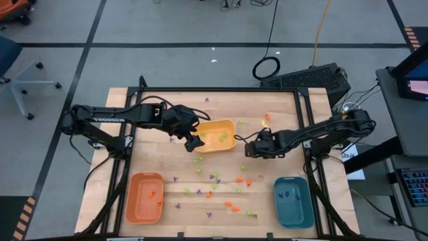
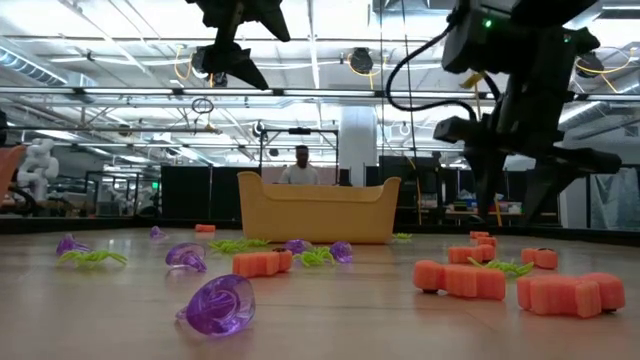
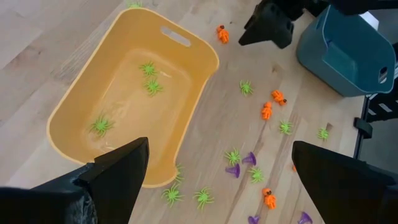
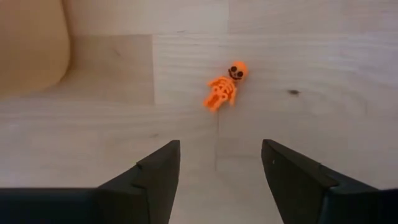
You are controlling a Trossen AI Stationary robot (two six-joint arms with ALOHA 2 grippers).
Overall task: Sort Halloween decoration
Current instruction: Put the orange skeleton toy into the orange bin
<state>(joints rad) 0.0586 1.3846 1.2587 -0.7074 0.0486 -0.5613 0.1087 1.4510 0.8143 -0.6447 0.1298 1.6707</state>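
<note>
over the table from above, i see my left gripper [image 1: 192, 142] beside the yellow tray [image 1: 215, 135], my right gripper [image 1: 248, 149] past its other end, decorations [image 1: 212, 177] scattered between. on the left wrist, fingers spread over green spiders [image 3: 151, 87] in the tray. on the right wrist, fingers spread, empty, near an orange skeleton [image 4: 223, 87].

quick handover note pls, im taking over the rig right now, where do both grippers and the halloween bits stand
Left gripper: open, empty, above the near-left edge of the yellow plastic tray.
Right gripper: open, empty, low over the wood table, lined up on a small orange skeleton figure.
Done: green plastic spiders lie in the yellow tray, some orange pieces in the orange rectangular tray, some purple pieces in the teal rectangular tray.
Left: many orange, green and purple pieces still loose on the table, mostly between the trays.
</note>
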